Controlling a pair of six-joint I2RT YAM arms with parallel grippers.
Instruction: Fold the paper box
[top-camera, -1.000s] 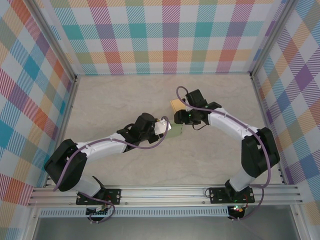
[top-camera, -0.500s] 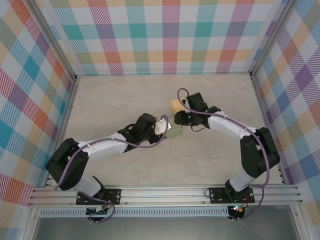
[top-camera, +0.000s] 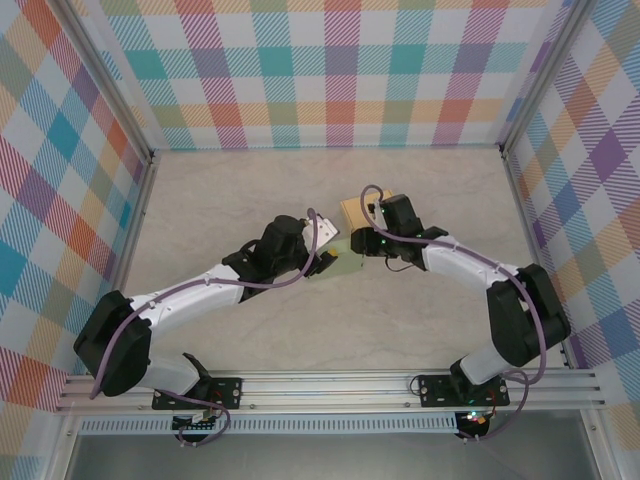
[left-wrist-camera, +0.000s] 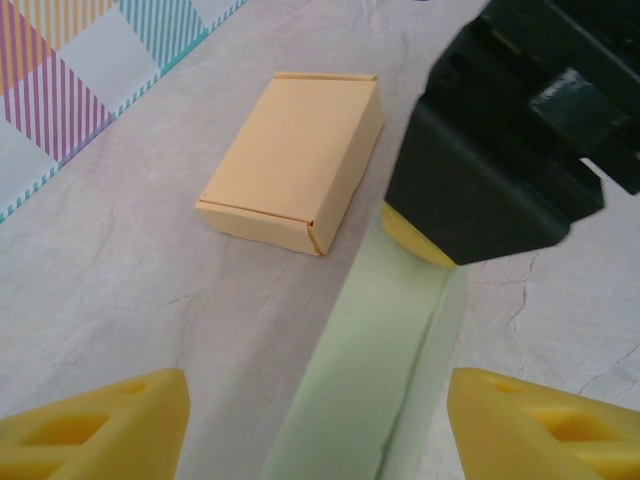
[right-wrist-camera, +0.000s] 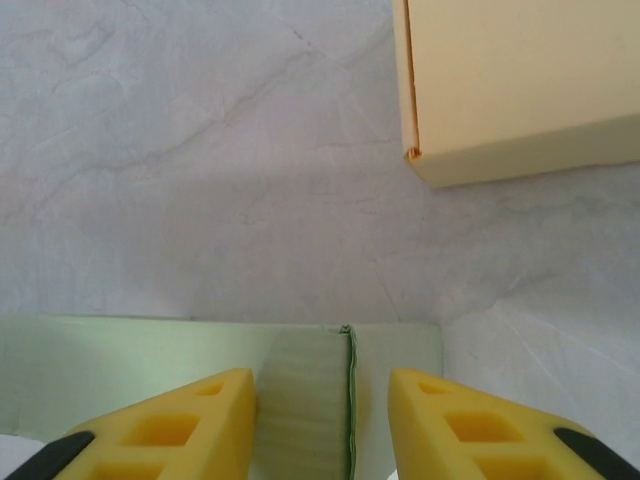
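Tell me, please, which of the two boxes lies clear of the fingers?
The orange box, alone on the table; the green box sits between the fingers.

On table (top-camera: 250, 190): green paper box (top-camera: 343, 261); folded box (top-camera: 352, 209) just behind it.

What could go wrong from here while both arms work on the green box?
1. The left gripper is open and astride the green box without gripping it, so the box could slide when pushed.
2. The right gripper is open over a crease in the green box; pressing there might crumple it rather than fold it.
3. The orange box lies close by, and the right gripper could knock it.
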